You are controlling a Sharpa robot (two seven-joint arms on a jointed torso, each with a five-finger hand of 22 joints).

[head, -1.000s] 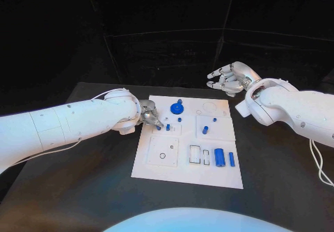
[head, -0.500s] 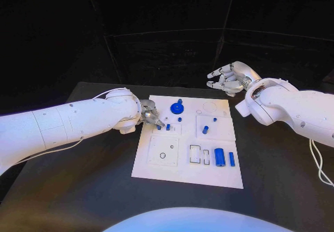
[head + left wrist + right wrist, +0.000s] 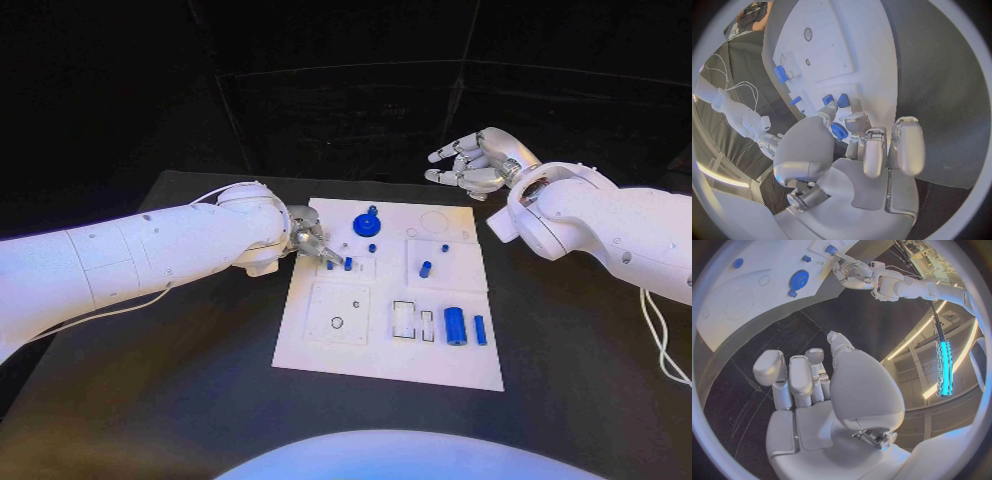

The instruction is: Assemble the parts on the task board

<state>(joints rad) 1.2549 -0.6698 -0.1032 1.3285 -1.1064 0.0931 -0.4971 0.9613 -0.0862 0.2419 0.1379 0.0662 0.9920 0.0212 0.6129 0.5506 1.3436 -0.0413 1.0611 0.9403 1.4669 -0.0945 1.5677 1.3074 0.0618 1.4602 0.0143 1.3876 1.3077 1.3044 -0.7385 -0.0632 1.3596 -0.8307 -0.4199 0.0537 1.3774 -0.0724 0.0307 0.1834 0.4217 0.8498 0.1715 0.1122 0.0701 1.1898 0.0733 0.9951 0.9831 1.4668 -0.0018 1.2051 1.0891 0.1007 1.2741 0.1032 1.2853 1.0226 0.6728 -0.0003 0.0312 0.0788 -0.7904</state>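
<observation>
Lying flat on the black surface point(image 3: 173, 380), the white board point(image 3: 433, 360) carries blue parts: nearest the robot, a thick cylinder point(image 3: 454, 325) and a thinner bar point(image 3: 480, 329) lie side by side on its right half, next to two rectangular slots. Farther up, a short peg point(image 3: 426, 268) sits on a raised square. At the board's left edge the left hand point(image 3: 309, 242) reaches over the plate, fingertips down at two small pegs point(image 3: 339, 264); the left wrist view shows a finger and thumb close by them point(image 3: 828, 100), though whether either one is truly gripped I cannot tell. Beyond that, a blue gear point(image 3: 368, 224) stands near the far edge. Farthest off, the right hand point(image 3: 469, 165) hovers past the board's far right corner, fingers loosely curled, apart, holding nothing.
</observation>
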